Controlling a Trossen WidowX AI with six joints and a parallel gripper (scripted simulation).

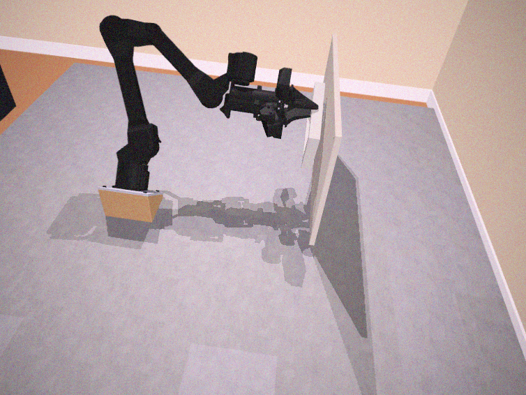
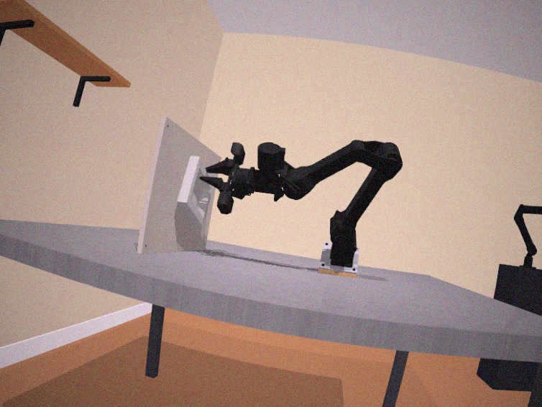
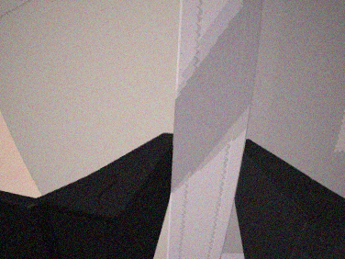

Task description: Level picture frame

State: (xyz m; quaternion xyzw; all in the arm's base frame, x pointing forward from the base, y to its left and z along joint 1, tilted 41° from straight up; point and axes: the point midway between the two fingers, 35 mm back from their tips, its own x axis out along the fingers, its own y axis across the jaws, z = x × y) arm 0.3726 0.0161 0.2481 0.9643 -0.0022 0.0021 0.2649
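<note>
The light picture frame (image 1: 314, 127) (image 2: 189, 179) (image 3: 208, 138) is in front of the upright pale panel (image 1: 324, 191) (image 2: 162, 188) (image 3: 92, 92). In the exterior view it looks tilted against the panel, its lower edge sloping down toward the far side. My gripper (image 1: 314, 109) (image 2: 203, 173) (image 3: 205, 149) is shut on one bar of the frame. In the wrist view a black finger lies on each side of this bar, and a shadow crosses it. The screw and the notched strip are hidden behind the frame.
The panel stands on the grey table (image 1: 233, 306) (image 2: 284, 298), with its side edges near the frame. A wooden shelf (image 2: 65, 48) is on the wall at upper left. A dark cabinet (image 2: 516, 285) with a thin black lamp-like thing (image 2: 520, 223) is at the right.
</note>
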